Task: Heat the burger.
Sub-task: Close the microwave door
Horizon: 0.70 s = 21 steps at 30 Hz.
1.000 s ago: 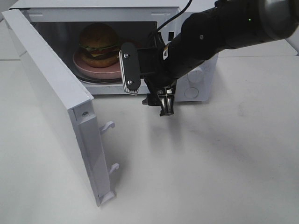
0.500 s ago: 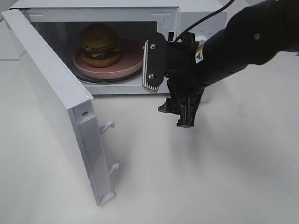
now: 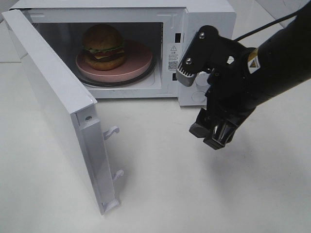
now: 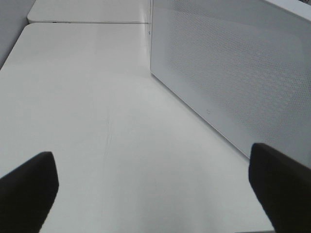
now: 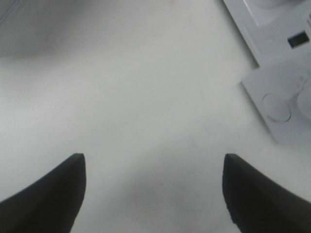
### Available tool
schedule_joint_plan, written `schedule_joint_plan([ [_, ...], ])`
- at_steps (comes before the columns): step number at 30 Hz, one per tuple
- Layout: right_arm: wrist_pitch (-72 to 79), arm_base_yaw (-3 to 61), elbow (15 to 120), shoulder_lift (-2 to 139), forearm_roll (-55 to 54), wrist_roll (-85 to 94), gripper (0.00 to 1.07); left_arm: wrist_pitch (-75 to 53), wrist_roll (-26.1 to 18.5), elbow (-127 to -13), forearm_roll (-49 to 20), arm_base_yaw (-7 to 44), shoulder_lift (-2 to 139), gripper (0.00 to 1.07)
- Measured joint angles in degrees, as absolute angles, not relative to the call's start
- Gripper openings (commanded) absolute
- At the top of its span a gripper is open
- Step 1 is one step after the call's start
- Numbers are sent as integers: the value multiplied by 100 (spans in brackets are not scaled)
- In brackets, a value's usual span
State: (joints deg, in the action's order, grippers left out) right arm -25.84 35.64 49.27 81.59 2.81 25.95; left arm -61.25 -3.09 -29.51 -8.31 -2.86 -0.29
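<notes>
Only the high camera shows the glossy golden-bunned burger (image 3: 103, 46) on a round pink plate (image 3: 136, 68) inside the open white microwave (image 3: 206, 17). The wrist cameras show the black left gripper (image 4: 150, 160) and right gripper (image 5: 153, 162) spread wide, holding nothing.

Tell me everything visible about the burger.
The burger has a glossy golden-brown bun, green lettuce, yellow cheese and a dark patty. It sits upright and whole, off-centre on a pink plate inside the microwave, whose door stands open. Only the plate touches it.
</notes>
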Motion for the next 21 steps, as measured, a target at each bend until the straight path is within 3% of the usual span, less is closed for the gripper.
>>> schedule_joint_plan([
  [7,-4120,3564,4910,7288,281,911,76,-6125,-309,-2951,-831,-286,-29,100],
  [21,-5999,3564,4910,6016,281,378,76,-6125,-309,-2951,-831,-286,-29,100],
])
